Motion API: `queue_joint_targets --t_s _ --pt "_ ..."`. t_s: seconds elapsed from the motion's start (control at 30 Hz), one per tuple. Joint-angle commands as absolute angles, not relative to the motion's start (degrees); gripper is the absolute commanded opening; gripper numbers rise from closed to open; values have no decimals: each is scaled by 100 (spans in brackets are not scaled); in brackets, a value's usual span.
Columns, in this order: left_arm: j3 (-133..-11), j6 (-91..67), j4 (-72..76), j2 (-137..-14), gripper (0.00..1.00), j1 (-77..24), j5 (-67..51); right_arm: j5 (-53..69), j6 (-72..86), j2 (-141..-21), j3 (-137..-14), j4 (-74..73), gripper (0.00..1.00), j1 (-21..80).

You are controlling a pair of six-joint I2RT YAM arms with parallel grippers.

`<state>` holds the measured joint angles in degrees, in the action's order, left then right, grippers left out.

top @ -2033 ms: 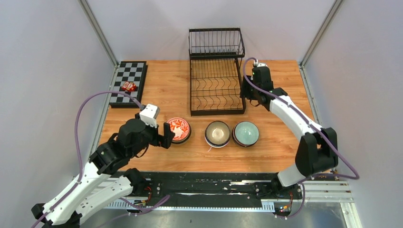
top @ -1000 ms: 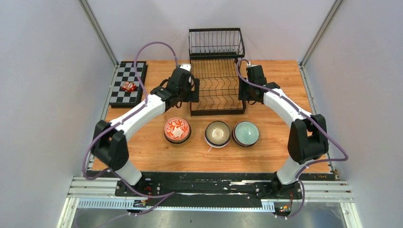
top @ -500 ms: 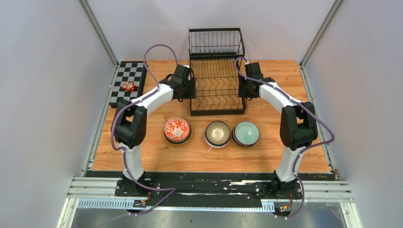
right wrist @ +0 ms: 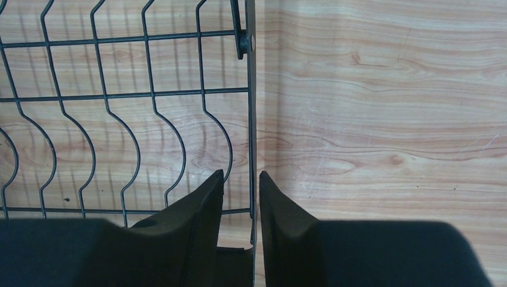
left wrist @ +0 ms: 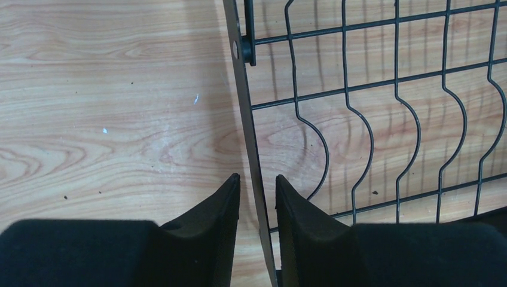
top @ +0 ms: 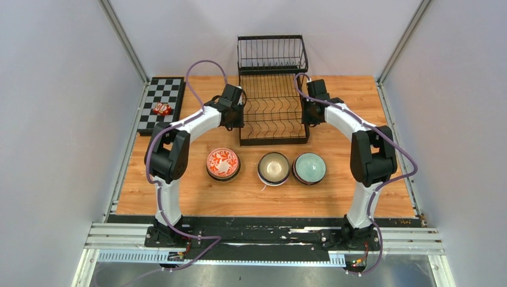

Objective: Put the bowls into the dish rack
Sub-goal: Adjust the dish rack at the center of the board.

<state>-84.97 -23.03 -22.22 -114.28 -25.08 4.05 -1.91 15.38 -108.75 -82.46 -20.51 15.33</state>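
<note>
**Mia:** Bowls first. Where are they?

**Ben:** From above, the red bowl (top: 223, 163), the cream bowl (top: 274, 168) and the green bowl (top: 309, 168) sit in a row, in front of both pincers. None is in the dish rack (top: 274, 142) yet. The rack lies between the left pincer (top: 239, 118) and the right pincer (top: 306, 116).

**Mia:** What does the left pincer's camera show?

**Ben:** Its fingers (left wrist: 222, 210) are narrow, one on each side of the left rail (left wrist: 246, 119). Thin gaps show, so it is not squeezing.

**Mia:** And the right one?

**Ben:** The same. Narrow fingers (right wrist: 203, 206) sit around the right rail (right wrist: 250, 119).

**Mia:** What could go wrong?

**Ben:** I think the thin wire could slip out. If one arm pulls harder, the rack could turn crooked or bump the bowls.
</note>
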Motion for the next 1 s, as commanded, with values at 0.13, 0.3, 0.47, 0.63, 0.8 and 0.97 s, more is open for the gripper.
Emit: queue_joint_targets --t_s 0.13,0.3,0.47,0.63,0.8,0.97 --pt "-8411 -2349 -2022 -11362 18 -2496 106 -178 1535 -10980 -8130 -2013 22 1468" --pt "-8357 -2314 -2086 -11306 0 -2496 37 -109 1563 -10882 -7920 -1951 3 1468" --pt "-8066 -2337 -2040 -11040 0 -2496 40 -90 1619 -10556 -7563 -1793 3 1477" --pt "-7648 -2403 -1941 -10708 0 -2505 -74 -88 1657 -10269 -7245 -1764 3 1508" --pt "-7311 -2475 -1863 -10473 0 -2505 -295 -176 1669 -9998 -6981 -1704 3 1547" --pt "-7214 -2482 -1885 -10319 0 -2514 -295 -278 1639 -9926 -7041 -1801 3 1552"
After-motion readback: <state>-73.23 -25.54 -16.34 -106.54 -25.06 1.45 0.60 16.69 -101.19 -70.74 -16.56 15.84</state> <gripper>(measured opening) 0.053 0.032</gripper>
